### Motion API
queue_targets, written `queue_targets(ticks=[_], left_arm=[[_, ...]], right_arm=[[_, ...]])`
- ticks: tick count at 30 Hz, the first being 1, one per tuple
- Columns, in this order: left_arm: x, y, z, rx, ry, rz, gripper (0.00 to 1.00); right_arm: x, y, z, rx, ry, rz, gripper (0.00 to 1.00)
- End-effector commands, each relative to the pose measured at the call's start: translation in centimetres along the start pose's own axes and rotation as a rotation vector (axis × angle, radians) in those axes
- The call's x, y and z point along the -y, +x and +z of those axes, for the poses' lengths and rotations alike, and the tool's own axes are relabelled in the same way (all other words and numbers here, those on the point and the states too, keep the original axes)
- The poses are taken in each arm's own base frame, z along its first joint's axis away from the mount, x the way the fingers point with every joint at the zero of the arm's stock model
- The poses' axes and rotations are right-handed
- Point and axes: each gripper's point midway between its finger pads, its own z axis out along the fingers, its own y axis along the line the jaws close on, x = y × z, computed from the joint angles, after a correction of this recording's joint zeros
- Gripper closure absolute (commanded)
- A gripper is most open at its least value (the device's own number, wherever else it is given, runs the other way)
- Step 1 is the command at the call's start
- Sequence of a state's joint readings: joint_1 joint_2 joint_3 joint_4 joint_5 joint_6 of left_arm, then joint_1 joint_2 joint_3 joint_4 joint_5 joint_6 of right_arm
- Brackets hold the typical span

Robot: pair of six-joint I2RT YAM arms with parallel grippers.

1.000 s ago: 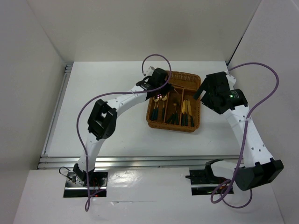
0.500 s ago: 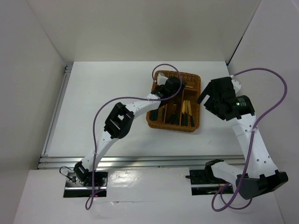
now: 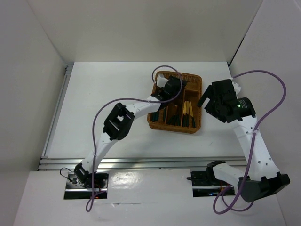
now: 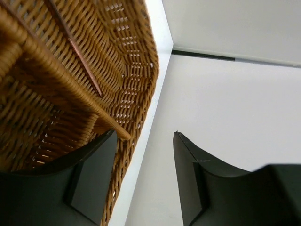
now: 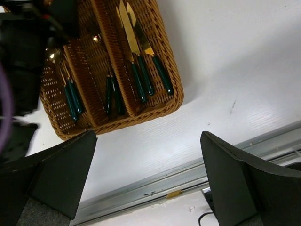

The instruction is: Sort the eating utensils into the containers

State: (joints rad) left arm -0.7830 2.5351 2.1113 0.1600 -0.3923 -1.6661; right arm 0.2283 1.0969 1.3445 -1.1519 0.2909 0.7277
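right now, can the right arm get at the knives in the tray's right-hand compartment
Probably yes. The knives lie uncovered on the right of the tray, the right fingers hang open just beside it, and the left arm is over the far end.

**Rough wicker, bright gilt, matt black**

The tray [image 4: 134, 56] beside the left jaws is brown wicker, coarsely woven and rough, with small gaps in the weave. A chopstick [image 4: 76, 52] lying in it looks like smooth reddish wood. Ahead of the right jaws, the knives [image 5: 162, 75] have polished gold-coloured metal blades and glossy dark green handles. Both pairs of jaws look like matt black plastic. The table [image 5: 216, 70] is white, smooth and faintly shiny. The rail [image 5: 155, 181] between the right jaws is dull grey metal.
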Motion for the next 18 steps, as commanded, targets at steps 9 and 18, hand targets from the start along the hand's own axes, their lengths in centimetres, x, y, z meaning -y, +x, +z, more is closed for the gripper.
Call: queue_targets(ticks=[9,18], left_arm=[[14.7,-11.4,-13.8,-0.133,0.185,0.569,0.16],[7.8,-16.7,-25.8,-0.201,-0.075,1.101,0.05]], right_arm=[[-3.2,-3.7,-1.1,0.175,-0.189,-0.118,0.00],[-4.4,-6.1,-1.4,0.303,-0.243,-0.213,0.00]])
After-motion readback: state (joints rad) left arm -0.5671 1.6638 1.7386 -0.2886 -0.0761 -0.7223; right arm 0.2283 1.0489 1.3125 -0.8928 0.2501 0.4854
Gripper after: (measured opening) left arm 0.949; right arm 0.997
